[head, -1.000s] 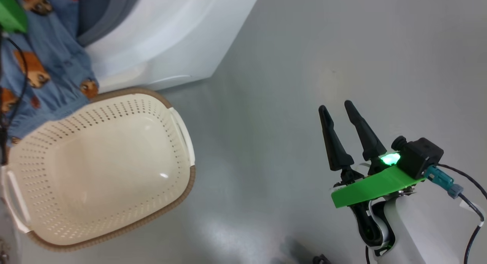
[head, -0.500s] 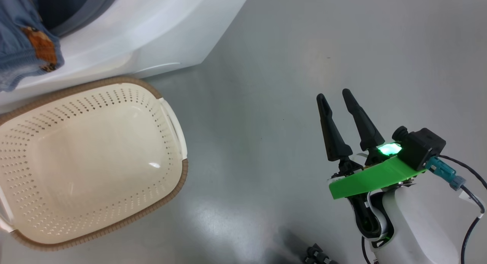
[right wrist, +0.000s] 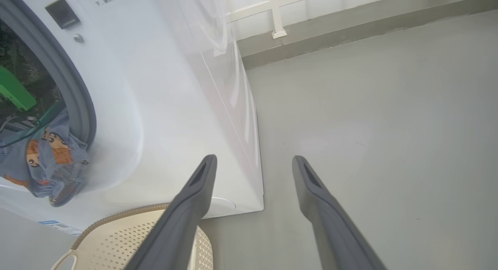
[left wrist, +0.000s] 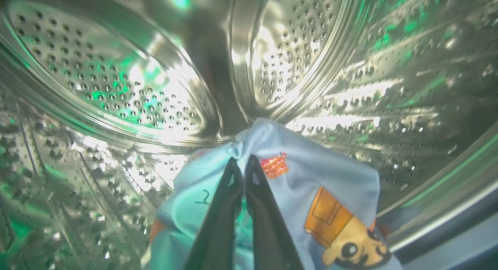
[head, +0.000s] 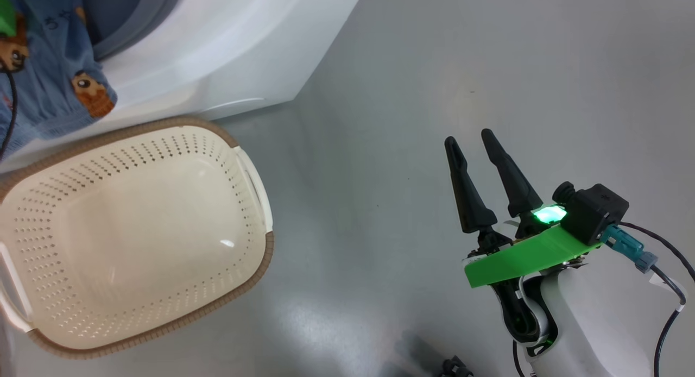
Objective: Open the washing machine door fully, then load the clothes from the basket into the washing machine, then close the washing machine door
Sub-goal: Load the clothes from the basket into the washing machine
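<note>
Grip: my left pincer (left wrist: 242, 161) clamped on clothes (left wrist: 330, 192), inside drum (left wrist: 116, 87).
Change: left pincer barely moved, clothes still held; pull out toward basket next.

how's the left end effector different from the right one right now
The left end effector is shut on the clothes; the right end effector is open and holds nothing. The left end effector reaches inside the washing machine drum; the right end effector hangs over the floor. Both have two long dark fingers.
</note>
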